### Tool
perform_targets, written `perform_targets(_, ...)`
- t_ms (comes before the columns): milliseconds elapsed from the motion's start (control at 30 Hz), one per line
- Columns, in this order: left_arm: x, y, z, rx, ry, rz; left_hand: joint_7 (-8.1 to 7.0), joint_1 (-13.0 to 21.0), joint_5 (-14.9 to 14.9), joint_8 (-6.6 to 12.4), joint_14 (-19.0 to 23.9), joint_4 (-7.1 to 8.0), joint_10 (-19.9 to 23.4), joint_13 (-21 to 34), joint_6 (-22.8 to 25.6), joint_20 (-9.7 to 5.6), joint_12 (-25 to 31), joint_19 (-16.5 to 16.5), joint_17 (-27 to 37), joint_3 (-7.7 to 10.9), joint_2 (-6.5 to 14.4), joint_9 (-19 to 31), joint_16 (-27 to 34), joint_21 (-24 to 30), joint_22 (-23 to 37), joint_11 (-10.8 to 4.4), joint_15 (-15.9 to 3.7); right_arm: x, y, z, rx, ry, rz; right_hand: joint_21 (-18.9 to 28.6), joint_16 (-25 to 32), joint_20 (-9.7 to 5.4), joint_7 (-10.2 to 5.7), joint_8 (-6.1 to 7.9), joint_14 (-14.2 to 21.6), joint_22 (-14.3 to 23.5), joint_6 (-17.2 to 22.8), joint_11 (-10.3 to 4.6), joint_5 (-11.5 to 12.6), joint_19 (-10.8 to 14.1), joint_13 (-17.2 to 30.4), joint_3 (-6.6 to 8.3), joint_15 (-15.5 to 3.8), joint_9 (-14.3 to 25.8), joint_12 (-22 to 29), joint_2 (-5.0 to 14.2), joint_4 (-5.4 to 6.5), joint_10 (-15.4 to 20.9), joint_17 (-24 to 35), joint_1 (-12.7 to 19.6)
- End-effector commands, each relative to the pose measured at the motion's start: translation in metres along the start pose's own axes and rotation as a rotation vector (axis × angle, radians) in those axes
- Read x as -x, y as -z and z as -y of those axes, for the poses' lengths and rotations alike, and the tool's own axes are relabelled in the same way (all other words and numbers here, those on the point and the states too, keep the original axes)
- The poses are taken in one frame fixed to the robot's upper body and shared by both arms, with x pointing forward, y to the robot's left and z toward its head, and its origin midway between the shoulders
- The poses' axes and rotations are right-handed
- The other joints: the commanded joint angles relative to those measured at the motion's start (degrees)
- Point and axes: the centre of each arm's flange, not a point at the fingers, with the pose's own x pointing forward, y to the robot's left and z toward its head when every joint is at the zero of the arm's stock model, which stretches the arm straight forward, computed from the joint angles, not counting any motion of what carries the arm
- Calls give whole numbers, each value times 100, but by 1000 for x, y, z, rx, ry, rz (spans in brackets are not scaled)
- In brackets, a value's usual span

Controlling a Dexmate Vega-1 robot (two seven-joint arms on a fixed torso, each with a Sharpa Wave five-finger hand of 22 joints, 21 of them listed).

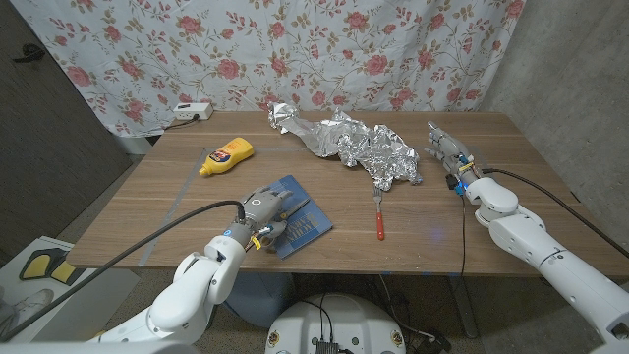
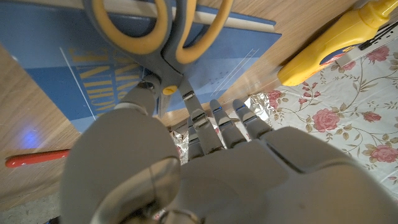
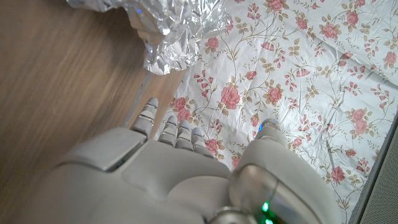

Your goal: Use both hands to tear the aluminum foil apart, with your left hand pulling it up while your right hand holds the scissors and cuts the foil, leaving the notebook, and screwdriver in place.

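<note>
head: left hand [image 1: 263, 218] hovering over scissors [image 1: 295, 209] on notebook [image 1: 307, 224], crumpled foil [image 1: 356, 145] lying at one o'clock | left wrist: fingers apart, holding nothing | right wrist: right hand [image 3: 163, 167] waiting empty, spread | step: pre-grasp; next, left hand grasping scissors.

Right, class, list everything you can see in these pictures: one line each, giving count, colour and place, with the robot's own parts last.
Aluminum foil: one, silver, crumpled across the table's far middle.
Notebook: one, blue, near edge, left of centre.
Scissors: one pair, yellow and grey handles, lying on the notebook.
Screwdriver: one, red handle, near edge, right of the notebook.
Mustard bottle: one, yellow, far left of the table.
Power strip: one, white, far left corner.
Table: one, brown wood.
Curtain: one, white with pink roses, behind the table.
Left hand: grey, over the notebook at the scissors.
Right hand: grey, open, right of the foil.
</note>
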Motion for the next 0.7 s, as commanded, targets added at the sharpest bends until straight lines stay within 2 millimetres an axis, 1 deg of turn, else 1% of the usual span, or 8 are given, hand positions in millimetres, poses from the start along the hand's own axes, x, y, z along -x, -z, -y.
perform_targets(33, 1, -5, 2, 8, 6, 26, -47, 150, 2, -54, -43, 3, -246, 80, -95, 13, -116, 38, 16, -73, -1, 15, -6, -14, 6, -14, -10, 2, -1, 0, -3, 5, 2, 37, 34, -5, -12, 17, -43, 13, -14, 23, -9, -21, 7, 25, -20, 12, 31, 2, 4, 15, 13, 5)
perform_targets(67, 1, -6, 2, 9, 4, 28, -58, 158, 1, -61, -77, 11, -289, 88, -114, 17, -139, 33, 17, -87, 1, 15, -18, -16, 6, -21, 17, 2, -1, 0, -4, 4, 2, 37, 33, -4, -11, 17, -44, 13, -14, 21, -9, -21, 7, 26, -20, 12, 31, 2, 4, 15, 13, 5)
perform_targets(100, 1, -7, 3, 12, 5, 32, -107, 169, 0, -75, -100, 18, -348, 99, -149, 17, -172, 28, 18, -108, -1, 16, -23, -19, 6, -28, 26, 2, -1, 0, -3, 3, 2, 37, 33, -5, -12, 17, -44, 13, -14, 19, -9, -21, 7, 26, -20, 12, 31, 2, 4, 15, 13, 5)
perform_targets(233, 2, -9, 5, 15, 14, 36, -119, 181, -1, -88, -150, 25, -384, 111, -189, 37, -195, 8, 19, -129, -1, 17, -38, -27, 6, -43, 34, 1, -1, -1, -2, 2, 4, 37, 32, -2, -7, 17, -47, 13, -12, 27, -9, -22, 7, 28, -25, 12, 29, 2, 4, 10, 13, 4)
perform_targets(700, 2, -15, 8, 10, 11, 38, -155, 257, -4, -83, -110, 29, -104, 187, -215, 57, -86, 2, 22, -203, 12, 20, -11, -27, 6, -88, -18, 0, 0, 0, -10, -3, 0, 37, 32, -1, -14, 17, -49, 13, -11, 22, -8, -24, 6, 37, -25, 12, 29, 0, 1, 10, 12, 4)
